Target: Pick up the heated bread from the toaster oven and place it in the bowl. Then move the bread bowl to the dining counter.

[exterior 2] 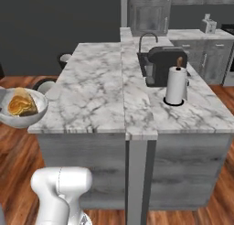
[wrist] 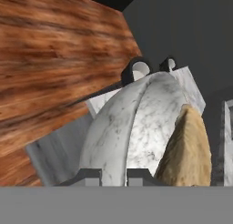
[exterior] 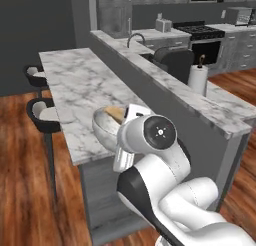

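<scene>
Your gripper [wrist: 113,174] is clamped on the rim of the bowl [wrist: 136,127], fingers either side of it. The heated bread [wrist: 186,150] sits inside, just beyond the fingertips; the dining counter [exterior 2: 87,91] lies ahead, its edge beside the bowl

The arm [exterior: 160,155] hides the bowl's [exterior: 102,125] near side — fingertips [wrist: 91,175] barely peek up.

Rendered pics, flat even light, no clear source. Bkgd wall upper left dark in both base views. Soft low-res blur throughout. Faint sheen on wood floor [exterior: 20,190]. Hand view tilted; bowl [wrist: 132,127] close, slightly soft.
</scene>
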Controlling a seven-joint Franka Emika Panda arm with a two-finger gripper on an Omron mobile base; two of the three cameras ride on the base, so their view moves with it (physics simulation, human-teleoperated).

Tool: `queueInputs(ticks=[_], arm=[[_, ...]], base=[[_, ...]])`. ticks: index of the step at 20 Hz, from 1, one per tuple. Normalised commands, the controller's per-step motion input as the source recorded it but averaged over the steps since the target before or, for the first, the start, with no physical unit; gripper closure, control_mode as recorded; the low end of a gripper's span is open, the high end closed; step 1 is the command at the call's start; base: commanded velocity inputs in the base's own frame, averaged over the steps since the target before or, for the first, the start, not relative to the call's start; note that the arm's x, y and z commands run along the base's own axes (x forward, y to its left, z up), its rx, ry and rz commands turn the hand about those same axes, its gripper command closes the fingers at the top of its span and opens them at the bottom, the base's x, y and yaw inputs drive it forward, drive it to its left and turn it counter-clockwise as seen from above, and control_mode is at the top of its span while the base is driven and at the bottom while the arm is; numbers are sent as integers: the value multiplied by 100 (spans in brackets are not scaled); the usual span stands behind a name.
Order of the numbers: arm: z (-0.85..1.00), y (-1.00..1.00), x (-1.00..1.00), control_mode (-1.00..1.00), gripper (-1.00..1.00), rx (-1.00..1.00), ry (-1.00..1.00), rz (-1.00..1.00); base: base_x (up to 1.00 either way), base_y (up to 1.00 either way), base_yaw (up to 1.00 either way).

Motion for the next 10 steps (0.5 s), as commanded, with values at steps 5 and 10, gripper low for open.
queueInputs(ticks=[5,10], arm=[[0,0,0,100,100,0,0,0],[0,0,0,100,100,0,0,0]], base=[[50,0,0],[50,43,2]])
